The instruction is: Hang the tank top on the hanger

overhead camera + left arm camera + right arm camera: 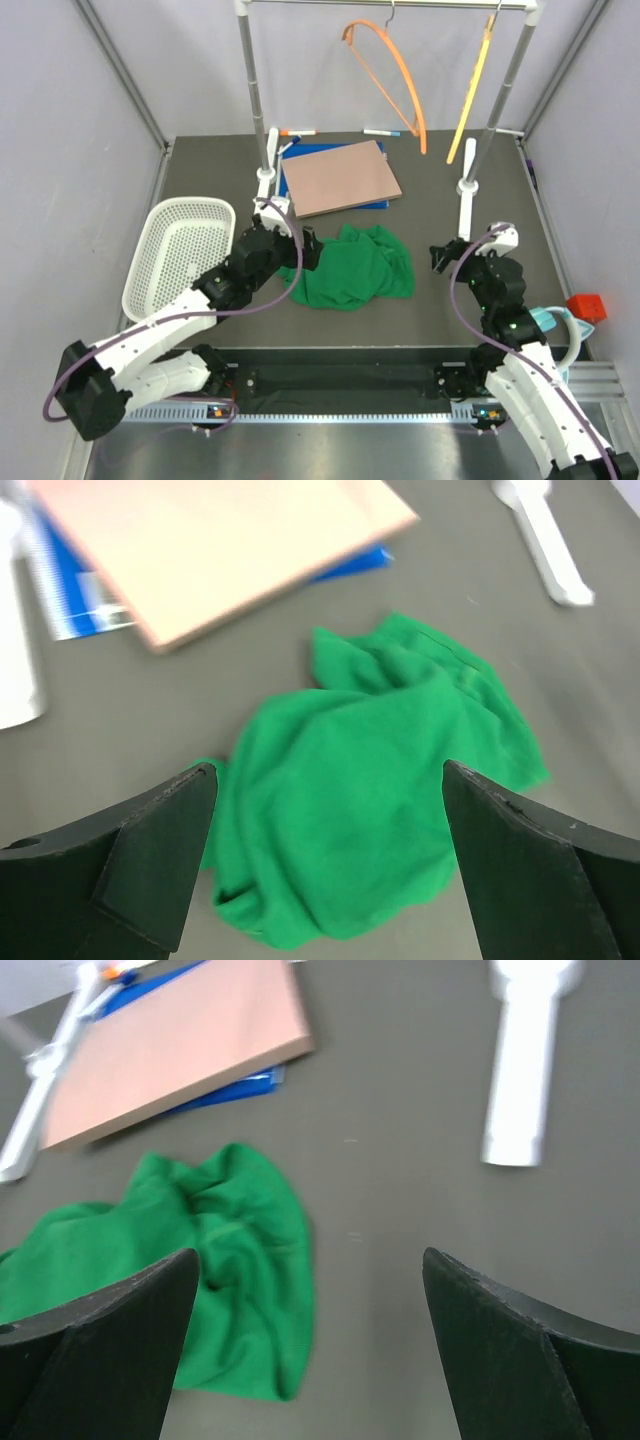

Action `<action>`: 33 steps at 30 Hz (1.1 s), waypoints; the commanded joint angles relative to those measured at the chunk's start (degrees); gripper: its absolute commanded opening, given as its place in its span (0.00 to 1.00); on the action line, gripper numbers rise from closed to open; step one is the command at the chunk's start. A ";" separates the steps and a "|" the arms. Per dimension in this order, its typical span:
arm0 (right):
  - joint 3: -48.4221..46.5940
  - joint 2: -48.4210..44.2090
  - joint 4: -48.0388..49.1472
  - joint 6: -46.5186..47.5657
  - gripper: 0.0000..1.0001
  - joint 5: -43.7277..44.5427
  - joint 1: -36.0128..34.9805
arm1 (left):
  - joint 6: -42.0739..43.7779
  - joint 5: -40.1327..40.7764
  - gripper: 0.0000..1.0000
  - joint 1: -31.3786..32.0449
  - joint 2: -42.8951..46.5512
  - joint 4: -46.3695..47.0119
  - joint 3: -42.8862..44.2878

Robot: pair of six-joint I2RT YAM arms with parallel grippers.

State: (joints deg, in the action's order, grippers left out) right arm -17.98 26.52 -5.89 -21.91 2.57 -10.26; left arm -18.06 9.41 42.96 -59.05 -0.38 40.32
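Observation:
The tank top (352, 268) is a crumpled bright green heap on the dark table, also in the left wrist view (370, 780) and the right wrist view (200, 1260). The orange hanger (390, 80) hangs by its hook from the rail (300, 3) at the back. My left gripper (308, 252) is open at the heap's left edge; its jaws stand wide with the green fabric below them (328, 780). My right gripper (438, 256) is open to the right of the heap, apart from it, over bare table (310, 1260).
A yellower hanger (470, 95) hangs right of the orange one. Rack posts (265, 150) (470, 170) stand behind the heap. A pink board (342, 177) lies on a blue folder (288, 185). A white basket (180, 250) sits left, a red block (588, 306) far right.

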 commanded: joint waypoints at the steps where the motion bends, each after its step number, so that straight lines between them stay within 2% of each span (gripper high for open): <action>1: 0.84 3.52 11.07 -2.34 0.93 -0.39 -8.44 | -3.37 12.98 0.99 -0.07 2.62 -1.18 -4.54; 2: 0.93 4.41 12.03 -3.04 0.93 1.46 -13.59 | -3.90 13.79 0.99 -0.16 2.79 -1.98 -5.07; 5: 0.40 8.80 14.50 -5.06 0.93 7.88 -22.22 | -6.45 11.69 0.97 -0.24 3.23 -3.66 -7.44; 12: 0.58 16.36 20.83 -9.29 0.93 11.31 -30.95 | -13.13 6.59 0.88 -0.24 5.43 -5.07 -14.20; 13: 0.57 17.59 21.09 -9.46 0.93 12.10 -31.48 | -13.92 5.46 0.84 -0.24 5.78 -4.98 -14.65; 18: 0.84 20.06 21.36 -11.22 0.93 13.69 -34.12 | -14.37 7.20 0.81 -0.24 4.64 -6.92 -16.31; 27: 3.65 23.31 25.05 -15.97 0.94 13.78 -35.62 | -15.60 2.72 0.67 -0.24 2.97 2.66 -20.62; 33: 4.09 23.75 25.05 -16.41 0.94 14.22 -35.79 | -14.55 3.34 0.64 -0.24 0.17 7.32 -21.86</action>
State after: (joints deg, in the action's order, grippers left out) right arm -13.47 50.09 15.40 -37.08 15.64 -45.15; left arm -32.91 12.91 42.78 -57.58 -0.49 19.35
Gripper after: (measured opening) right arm 0.937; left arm 0.661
